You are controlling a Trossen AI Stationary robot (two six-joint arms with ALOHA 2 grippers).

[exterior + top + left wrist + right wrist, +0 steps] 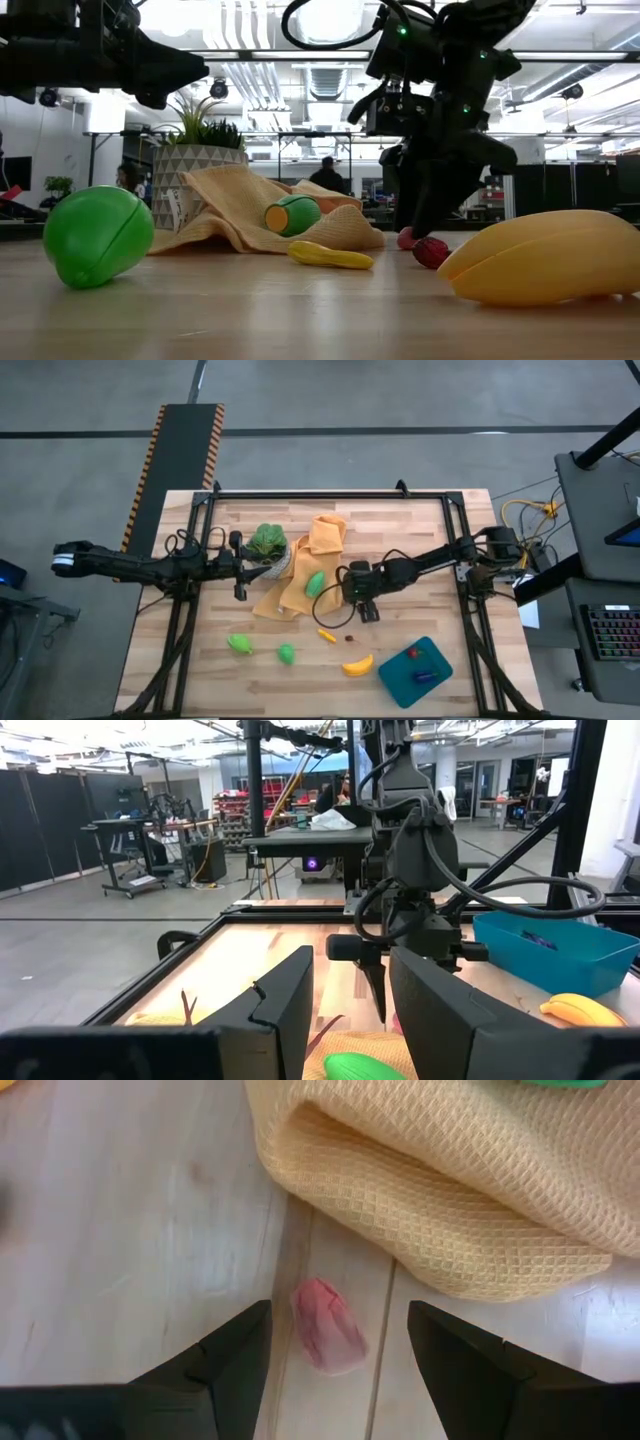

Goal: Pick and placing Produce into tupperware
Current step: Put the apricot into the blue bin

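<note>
My right gripper [340,1365] points down over the table, open. Its fingers stand on either side of a tiny pink-red piece [328,1338] that lies on the wood beside the orange cloth [450,1190], without touching it. In the high view this gripper [355,597] is near the table's middle. The teal tupperware [415,672] sits near the front right with a red piece [413,653] and the purple eggplant [424,677] inside. One green piece [315,583] lies on the cloth. Two more green pieces [239,644], [287,653], a small orange-yellow piece [327,635] and the banana [358,665] lie on the table. My left gripper [350,1010] waits open at the left.
A leafy plant in a white pot [267,542] stands at the cloth's far left. Another tiny red piece [431,252] lies in front of the right gripper. A black frame [330,493] edges the table. Bare wood shows along the near edge, left of the banana.
</note>
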